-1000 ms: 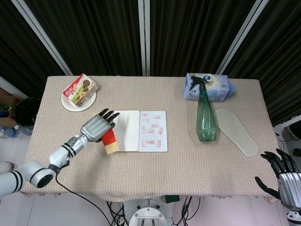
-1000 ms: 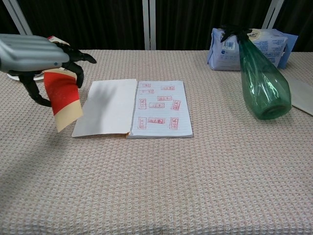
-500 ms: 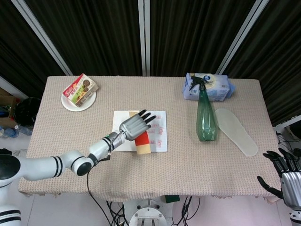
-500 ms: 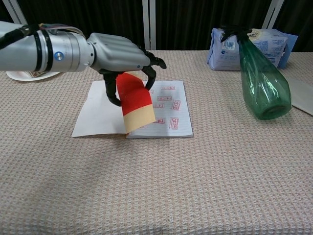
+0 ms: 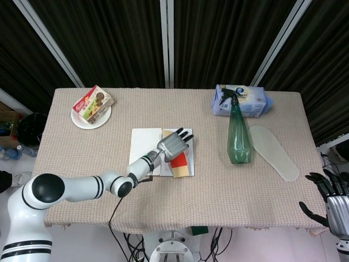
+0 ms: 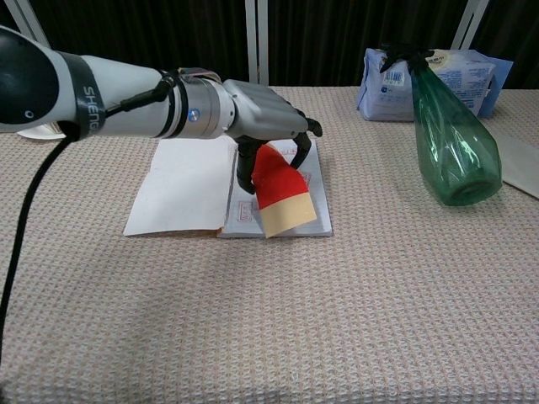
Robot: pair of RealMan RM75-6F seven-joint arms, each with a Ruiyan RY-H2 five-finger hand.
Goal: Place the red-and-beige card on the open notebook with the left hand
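My left hand point(image 5: 173, 143) point(image 6: 265, 116) holds the red-and-beige card point(image 6: 282, 198) point(image 5: 179, 164) over the right page of the open notebook point(image 6: 189, 183) point(image 5: 143, 145). The card hangs tilted from the fingers, red part in the middle, with one beige end at the notebook's near right corner. Whether that end touches the page I cannot tell. The hand and card cover most of the stamped right page. My right hand point(image 5: 329, 195) is at the lower right edge of the head view, off the table, its fingers spread with nothing in them.
A green spray bottle point(image 5: 239, 134) point(image 6: 451, 139) stands right of the notebook, before a blue wipes pack point(image 5: 242, 100) point(image 6: 396, 80). A pale insole point(image 5: 274, 152) lies further right. A snack box on a white plate point(image 5: 91, 106) sits at the back left.
My left hand carried the card rightward, from left of the notebook to above its right page, and brought it lower. The right hand stayed put.
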